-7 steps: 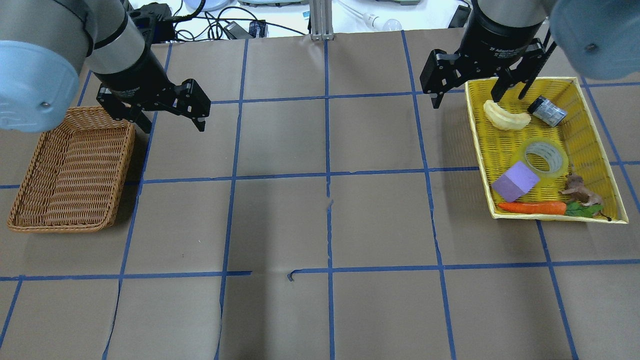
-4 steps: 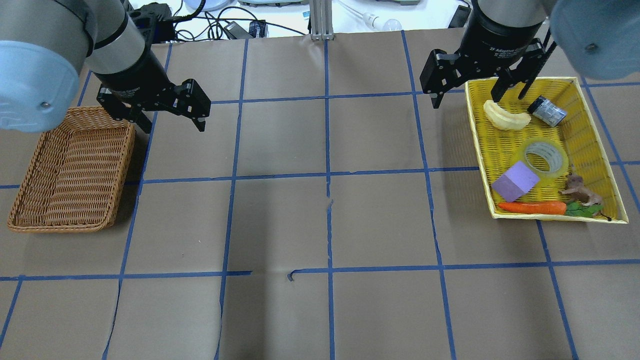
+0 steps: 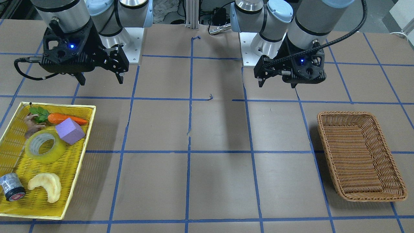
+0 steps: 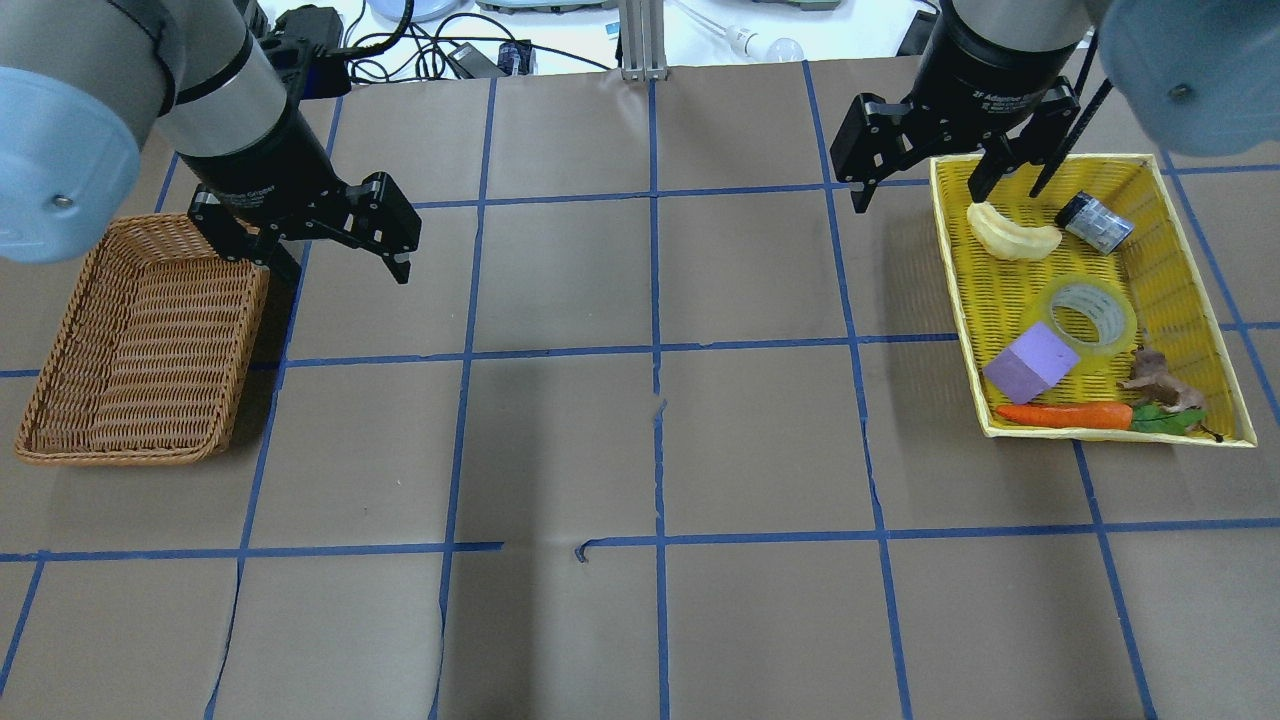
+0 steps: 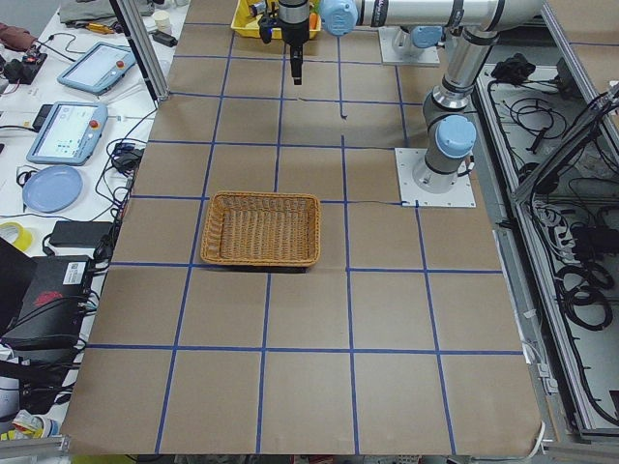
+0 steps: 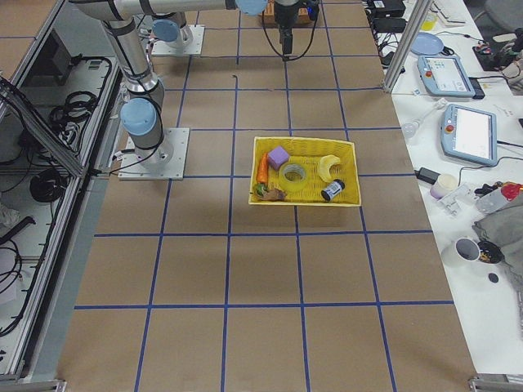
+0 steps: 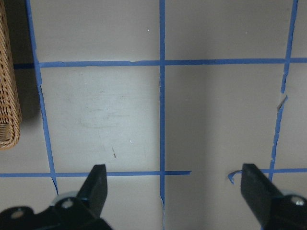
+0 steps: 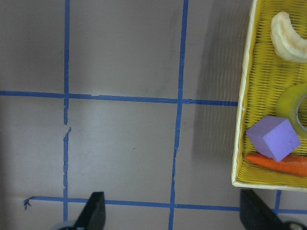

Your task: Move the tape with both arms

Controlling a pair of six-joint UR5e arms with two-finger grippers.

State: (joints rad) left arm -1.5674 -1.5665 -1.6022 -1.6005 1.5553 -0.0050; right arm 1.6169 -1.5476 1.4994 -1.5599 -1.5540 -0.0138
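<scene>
Right claw (image 4: 918, 197) well apart from tape (image 4: 1128, 322)

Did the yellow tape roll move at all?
No. The tape still lies in the same spot in the yellow tray, right beside the purple block, which hasn't shifted either.

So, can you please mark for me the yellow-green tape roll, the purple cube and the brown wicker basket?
translucent yellow-green tape roll (image 3: 46, 157), front-facing view, on its outer band.
purple cube (image 3: 68, 127), front-facing view, on its top face.
brown wicker basket (image 3: 359, 158), front-facing view, on its bare woven floor.
</scene>
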